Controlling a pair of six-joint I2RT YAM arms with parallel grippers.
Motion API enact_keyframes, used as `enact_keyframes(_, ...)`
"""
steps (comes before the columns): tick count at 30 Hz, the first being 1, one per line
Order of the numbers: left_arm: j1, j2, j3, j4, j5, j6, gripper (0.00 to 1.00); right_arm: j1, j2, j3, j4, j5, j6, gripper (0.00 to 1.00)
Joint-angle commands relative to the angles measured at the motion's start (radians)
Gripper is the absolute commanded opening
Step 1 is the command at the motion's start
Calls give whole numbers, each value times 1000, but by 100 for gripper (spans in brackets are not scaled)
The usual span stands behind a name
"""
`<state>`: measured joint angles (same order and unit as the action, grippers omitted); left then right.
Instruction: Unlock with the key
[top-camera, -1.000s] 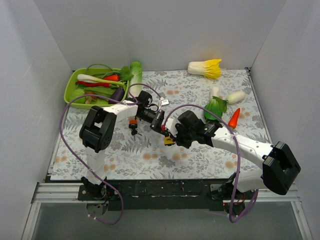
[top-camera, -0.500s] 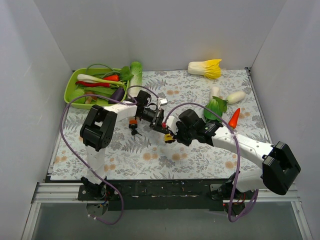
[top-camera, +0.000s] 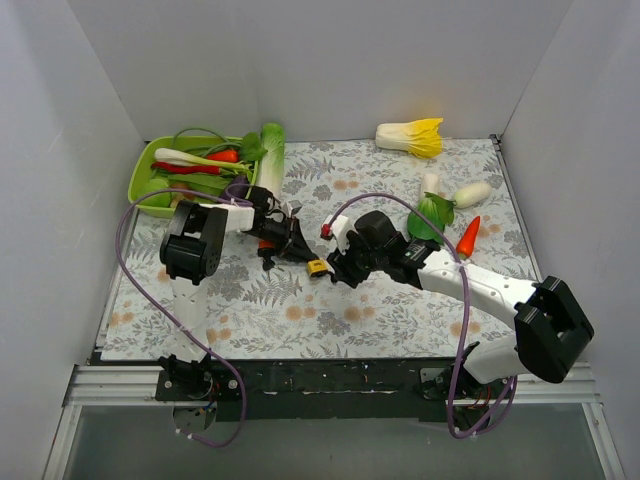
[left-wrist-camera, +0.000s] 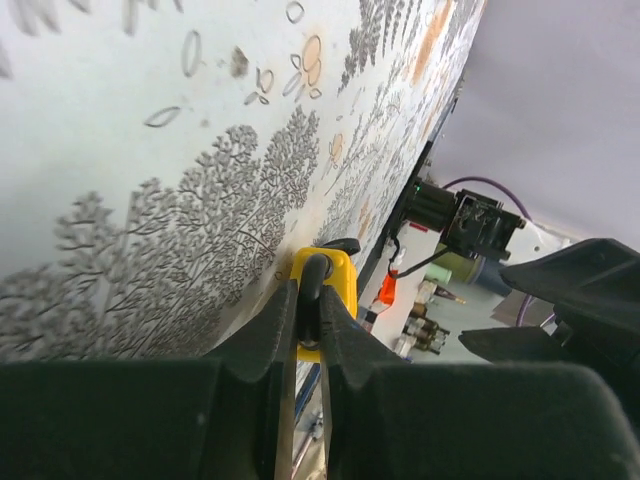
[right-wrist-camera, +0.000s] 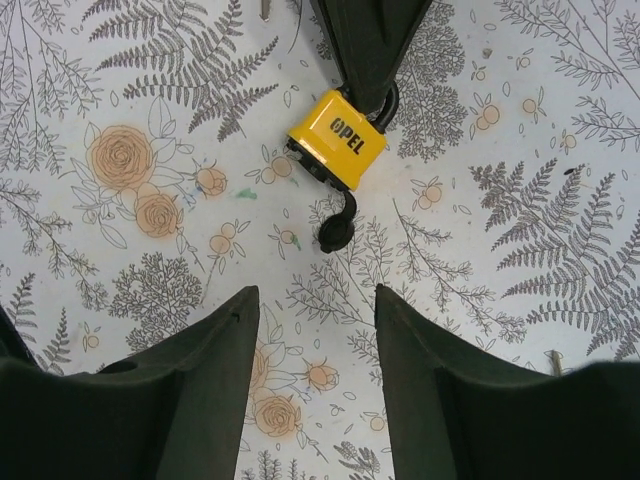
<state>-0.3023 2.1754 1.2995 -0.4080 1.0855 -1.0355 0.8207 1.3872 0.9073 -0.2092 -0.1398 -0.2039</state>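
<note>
The left gripper (left-wrist-camera: 308, 297) is clamped on the shackle of the yellow padlock (right-wrist-camera: 338, 141), which lies mid-way across the mat (top-camera: 250, 310). The right gripper (right-wrist-camera: 315, 295) hangs above it, spread wide and empty. What looks like a black key (right-wrist-camera: 335, 228) sticks from the padlock's base.

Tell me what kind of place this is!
Probably a robot practice booth, not a home. Plain white walls box in a fern-print table, a left arm and right arm are bolted at its near edge, and toy-like vegetables and a yellow padlock lie on it.
</note>
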Motion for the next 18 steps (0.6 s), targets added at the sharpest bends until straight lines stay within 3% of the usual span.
enact_keyframes(1, 26, -43, -3, 84, -36, -78, 0, -18, -23, 33, 80, 28, 81, 58)
enact_keyframes(7, 58, -20, 27, 113, -73, -106, 0, -113, -27, 35, 96, 45, 170, 61)
enact_keyframes(11, 78, -17, 50, 139, -116, -98, 8, -176, -24, 15, 110, 51, 231, 62)
enact_keyframes(18, 81, -8, 90, 149, -179, 5, 44, -219, -45, -27, 134, 63, 258, 62)
